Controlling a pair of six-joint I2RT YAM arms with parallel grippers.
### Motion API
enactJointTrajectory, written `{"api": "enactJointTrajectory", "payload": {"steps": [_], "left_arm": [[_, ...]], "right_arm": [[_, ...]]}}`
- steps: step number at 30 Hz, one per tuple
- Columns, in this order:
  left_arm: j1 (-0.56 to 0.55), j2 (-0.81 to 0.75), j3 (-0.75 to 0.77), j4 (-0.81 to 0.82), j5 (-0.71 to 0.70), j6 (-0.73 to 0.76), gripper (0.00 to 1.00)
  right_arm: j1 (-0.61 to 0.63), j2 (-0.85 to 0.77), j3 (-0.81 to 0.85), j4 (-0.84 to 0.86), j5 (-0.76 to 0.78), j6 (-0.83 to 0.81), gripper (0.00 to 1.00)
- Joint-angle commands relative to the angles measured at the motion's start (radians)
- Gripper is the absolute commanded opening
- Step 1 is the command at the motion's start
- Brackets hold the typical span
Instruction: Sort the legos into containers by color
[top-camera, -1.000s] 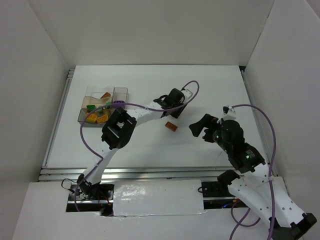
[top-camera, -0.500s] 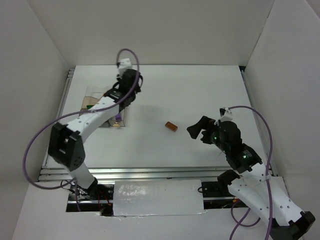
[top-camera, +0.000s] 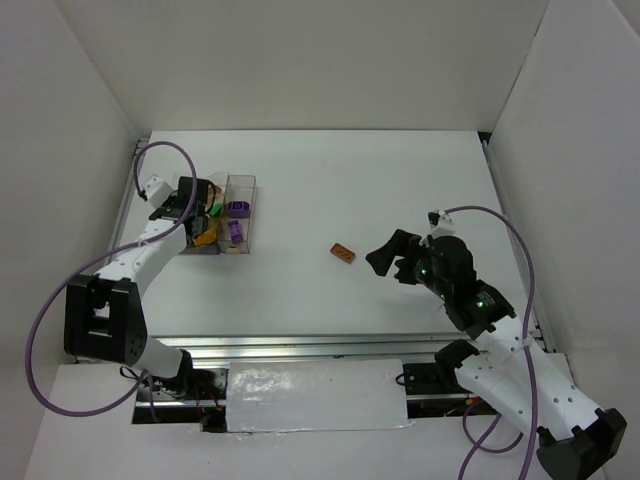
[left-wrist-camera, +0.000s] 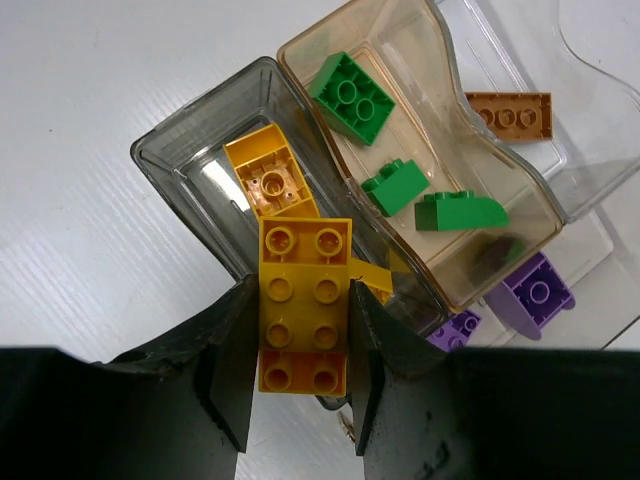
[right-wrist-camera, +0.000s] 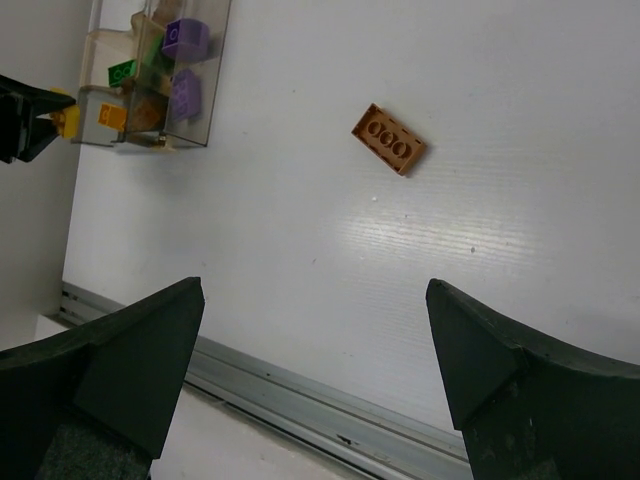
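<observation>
The left claw (left-wrist-camera: 302, 320) is closed across the long sides of a yellow brick (left-wrist-camera: 303, 262), above the clear bins (left-wrist-camera: 200, 150) by the tabletop's left edge. The right claw (right-wrist-camera: 315, 290) gapes wide, empty. An orange brick (right-wrist-camera: 388, 139) lies mid-table. It is judged light, rigid and smooth-walled, so liable to slip - best pinched across its flat long sides, studs down.

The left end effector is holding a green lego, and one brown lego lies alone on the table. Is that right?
Not quite. The lego in the left end effector is yellow, not green; the left wrist view shows it. The brown lego does lie alone on the table.
</observation>
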Motion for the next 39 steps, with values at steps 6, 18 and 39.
{"api": "enactJointTrajectory", "payload": {"steps": [6,18,39], "left_arm": [[0.029,-0.018,-0.065,0.094,0.041,-0.087,0.22],[0.035,0.022,-0.099,0.212,0.038,-0.105,0.61],[-0.334,-0.148,0.032,0.189,-0.007,0.292,1.0]], "right_arm": [[0.001,0.002,-0.022,0.05,-0.022,-0.022,1.0],[0.001,0.002,-0.026,0.047,-0.032,-0.027,1.0],[0.001,0.1,0.029,0.007,0.123,0.015,1.0]]}}
